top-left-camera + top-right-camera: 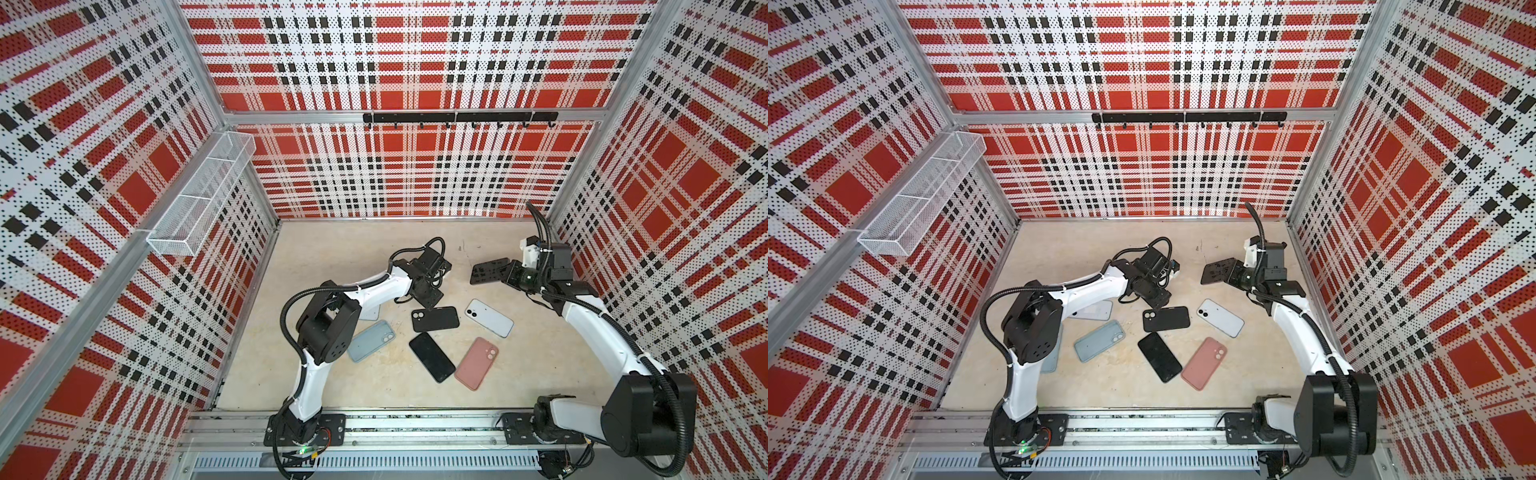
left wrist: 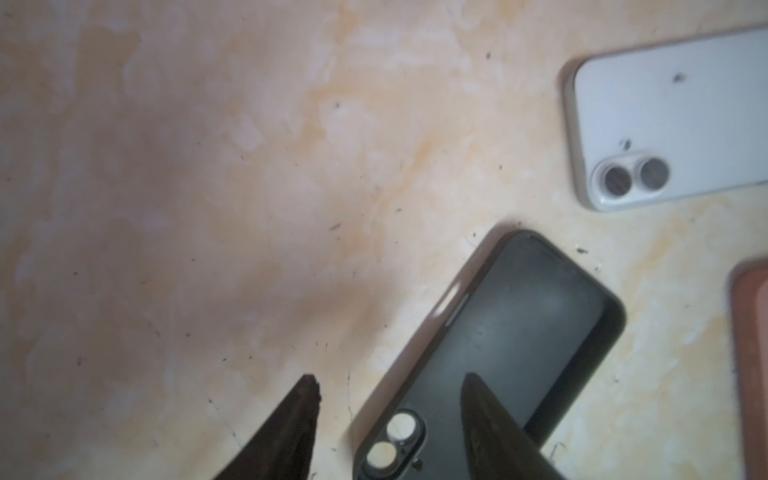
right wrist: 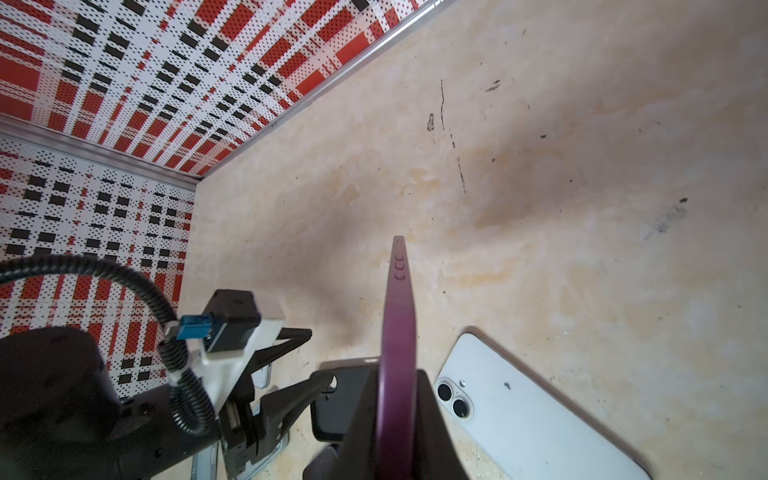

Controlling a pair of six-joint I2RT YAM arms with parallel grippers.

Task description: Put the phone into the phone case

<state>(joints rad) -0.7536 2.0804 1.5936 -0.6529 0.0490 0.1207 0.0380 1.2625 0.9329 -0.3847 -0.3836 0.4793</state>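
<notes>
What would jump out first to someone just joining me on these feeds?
The loud red plaid walls boxing in the table, then the pink case, the brightest thing lying near its front. Up close, the right hand pinches a thin purple item edge-on, while the left hand straddles one edge of the black case.

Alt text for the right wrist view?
The right gripper clamps a thin purple case edge-on over the beige table. A white phone lies back-up on the table; the left gripper stands open at a black case. Red plaid walls stand behind.
</notes>
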